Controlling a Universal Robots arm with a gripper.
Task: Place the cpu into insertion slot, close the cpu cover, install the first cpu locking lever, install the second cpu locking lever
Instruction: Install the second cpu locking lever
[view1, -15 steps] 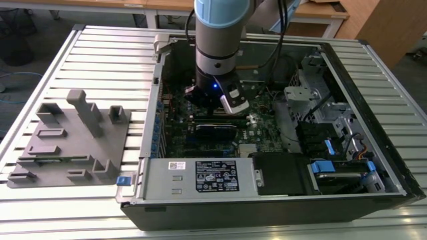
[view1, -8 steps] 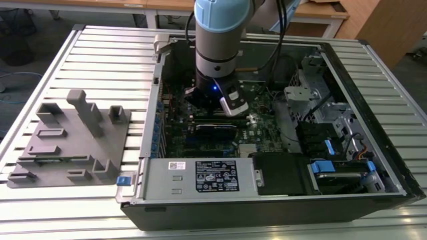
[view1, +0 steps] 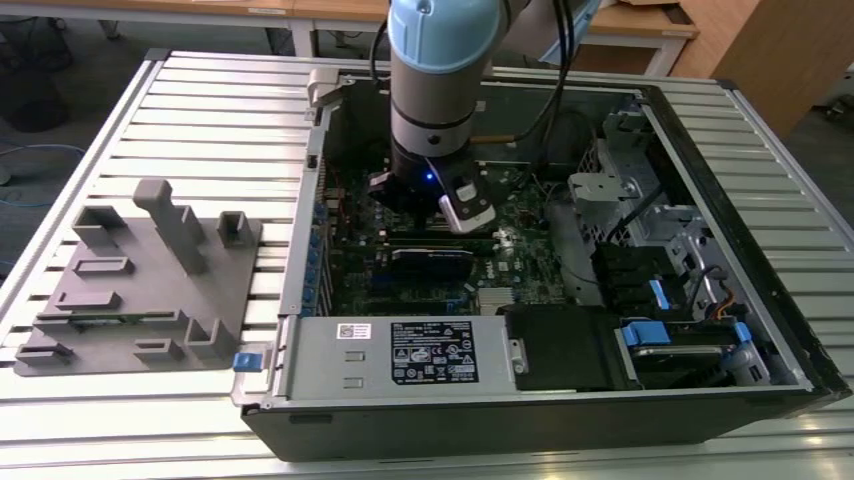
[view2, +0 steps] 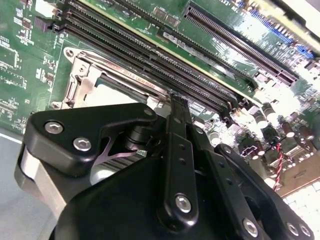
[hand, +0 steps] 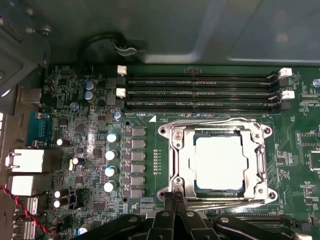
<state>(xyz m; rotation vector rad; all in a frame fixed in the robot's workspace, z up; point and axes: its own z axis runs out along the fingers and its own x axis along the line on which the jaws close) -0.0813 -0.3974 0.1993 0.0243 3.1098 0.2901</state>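
While the slatted metal desk (view1: 160, 110) is carrying an opened computer case (view1: 561, 400) and a grey plastic fixture (view1: 140, 290) on the exterior view's left, the robot arm (view1: 434, 90) is reaching straight down into the case over the green motherboard (hand: 75, 150). Long black memory slots (hand: 200, 92) are running just beside the insertion slot (hand: 168, 156) in the first wrist view. Inside that socket the cpu (hand: 220, 162) is lying flat, its pale silvery top showing through the big square cut-out of the cpu cover (hand: 182, 137), which is lying down over it. A thin wire locking lever (hand: 210, 121) is running along the cover's edge nearest the memory slots. At the socket's opposite edge the pincer (hand: 176, 196) is standing with its fingers (hand: 171, 200) drawn narrowly together, tips meeting against the frame there; whether they are pinching a lever is not clear.
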